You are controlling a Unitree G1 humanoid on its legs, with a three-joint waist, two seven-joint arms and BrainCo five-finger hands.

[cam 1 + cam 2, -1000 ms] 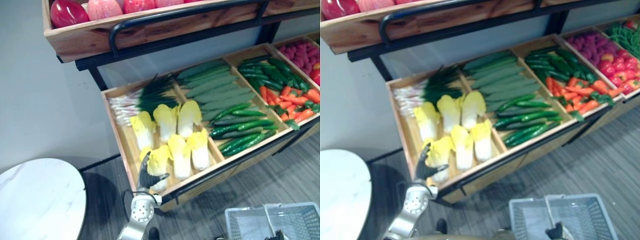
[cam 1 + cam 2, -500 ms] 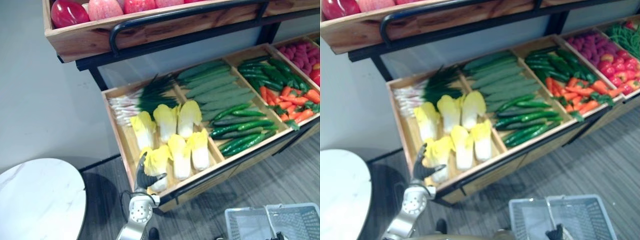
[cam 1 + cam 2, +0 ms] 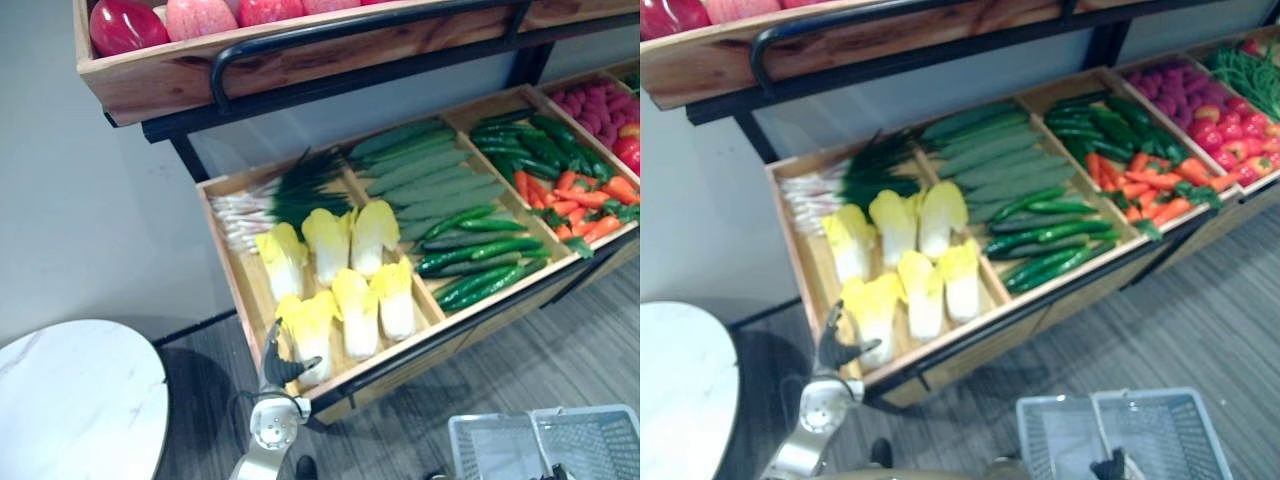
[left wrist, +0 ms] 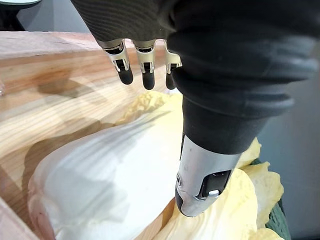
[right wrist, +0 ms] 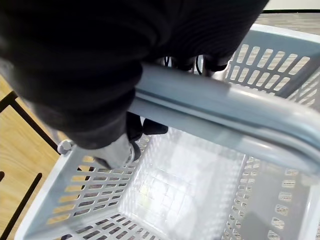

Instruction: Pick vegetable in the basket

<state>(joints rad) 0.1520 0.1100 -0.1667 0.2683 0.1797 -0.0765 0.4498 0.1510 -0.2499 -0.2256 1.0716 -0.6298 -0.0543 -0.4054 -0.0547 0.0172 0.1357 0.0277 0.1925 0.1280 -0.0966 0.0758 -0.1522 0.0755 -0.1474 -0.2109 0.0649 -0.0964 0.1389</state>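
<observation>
One cabbage [image 4: 100, 170] lies directly beneath the left hand [image 4: 145, 67].

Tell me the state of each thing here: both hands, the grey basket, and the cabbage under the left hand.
left hand: open, fingers straight above the napa cabbage, not gripping it
right hand: shut on the basket handle
basket: empty, handle raised
napa cabbage: lying in the wooden crate, not yet lifted
</observation>
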